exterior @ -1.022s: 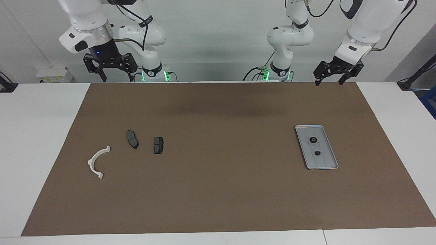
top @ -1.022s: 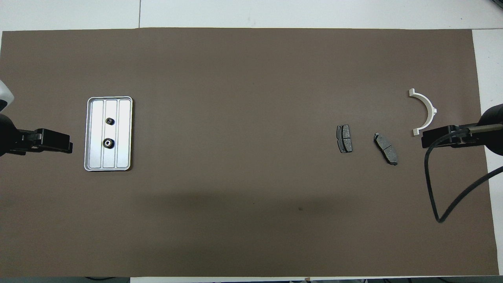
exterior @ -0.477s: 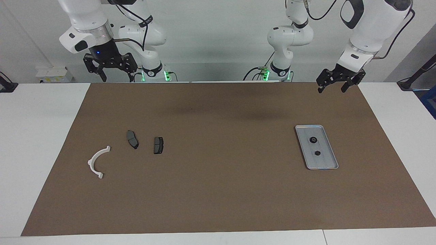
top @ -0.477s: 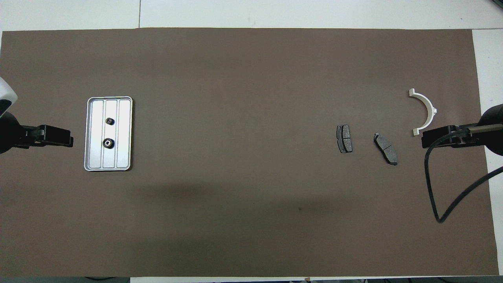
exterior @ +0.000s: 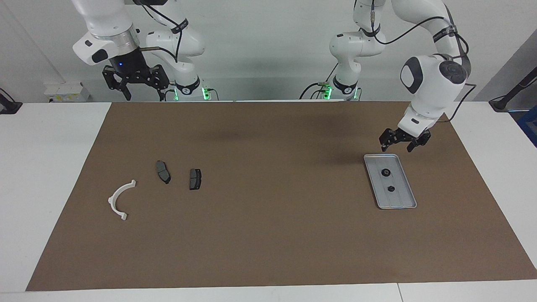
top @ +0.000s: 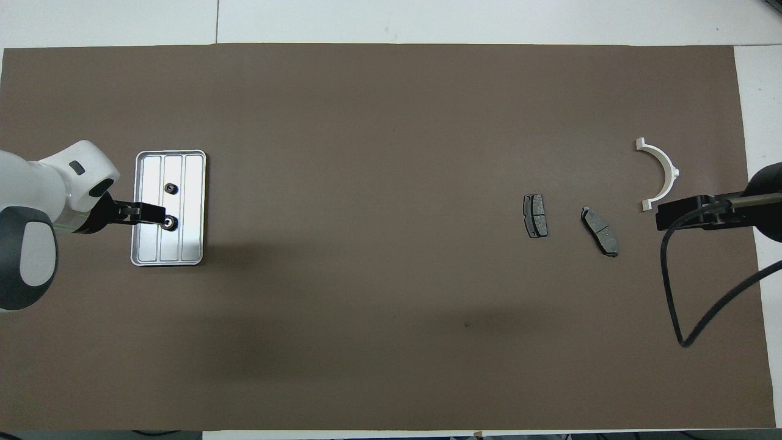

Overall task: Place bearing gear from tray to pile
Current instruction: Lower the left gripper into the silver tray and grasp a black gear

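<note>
The silver tray (exterior: 399, 199) (top: 190, 239) lies toward the left arm's end of the table. Two small dark bearing gears sit in it. The larger gear (exterior: 385, 172) (top: 168, 222) is nearer the robots, the smaller gear (exterior: 390, 188) (top: 170, 188) farther. My left gripper (exterior: 397, 147) (top: 160, 215) hangs open, empty, above the tray's middle, touching nothing. The pile lies toward the right arm's end: a white half-ring bracket (exterior: 112, 200) (top: 669, 168) and two dark brake pads (exterior: 163, 172) (exterior: 195, 179) (top: 536, 216) (top: 600, 231). My right gripper (exterior: 143, 95) (top: 666, 218) waits open, raised.
A brown mat (exterior: 268, 235) covers most of the white table (exterior: 46, 167). A black cable (top: 675, 305) loops from the right arm over the mat near the pile.
The left arm has swung down and forward from higher up to above the tray's middle. Its gripper stays open. The right arm has not moved.
</note>
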Robot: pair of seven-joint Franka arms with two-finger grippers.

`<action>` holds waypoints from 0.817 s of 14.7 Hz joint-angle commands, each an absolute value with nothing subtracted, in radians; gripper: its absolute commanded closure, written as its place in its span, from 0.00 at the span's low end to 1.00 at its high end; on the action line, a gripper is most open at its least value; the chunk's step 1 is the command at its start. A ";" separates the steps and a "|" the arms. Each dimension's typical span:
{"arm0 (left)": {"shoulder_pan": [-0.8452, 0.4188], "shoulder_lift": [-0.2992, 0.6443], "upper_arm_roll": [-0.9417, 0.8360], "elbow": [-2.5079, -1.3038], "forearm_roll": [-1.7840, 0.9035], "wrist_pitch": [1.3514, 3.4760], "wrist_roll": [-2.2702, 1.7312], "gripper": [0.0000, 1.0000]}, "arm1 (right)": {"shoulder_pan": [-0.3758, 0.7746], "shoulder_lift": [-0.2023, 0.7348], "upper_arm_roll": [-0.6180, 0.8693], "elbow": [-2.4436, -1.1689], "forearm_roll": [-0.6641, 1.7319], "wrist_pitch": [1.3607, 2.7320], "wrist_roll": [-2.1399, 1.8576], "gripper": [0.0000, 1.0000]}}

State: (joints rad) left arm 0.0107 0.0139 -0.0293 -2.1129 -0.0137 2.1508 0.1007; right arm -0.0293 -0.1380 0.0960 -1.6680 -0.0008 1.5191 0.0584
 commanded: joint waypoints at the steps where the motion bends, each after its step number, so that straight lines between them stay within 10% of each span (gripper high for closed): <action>1: 0.034 0.037 -0.032 -2.160 -0.020 2.249 0.152 0.00 | -0.034 -0.152 0.094 -1.674 0.017 1.522 0.031 0.00; 12: 0.064 0.124 -0.032 -2.235 -0.020 2.381 0.199 0.08 | -0.034 -0.153 0.094 -1.675 0.018 1.523 0.041 0.00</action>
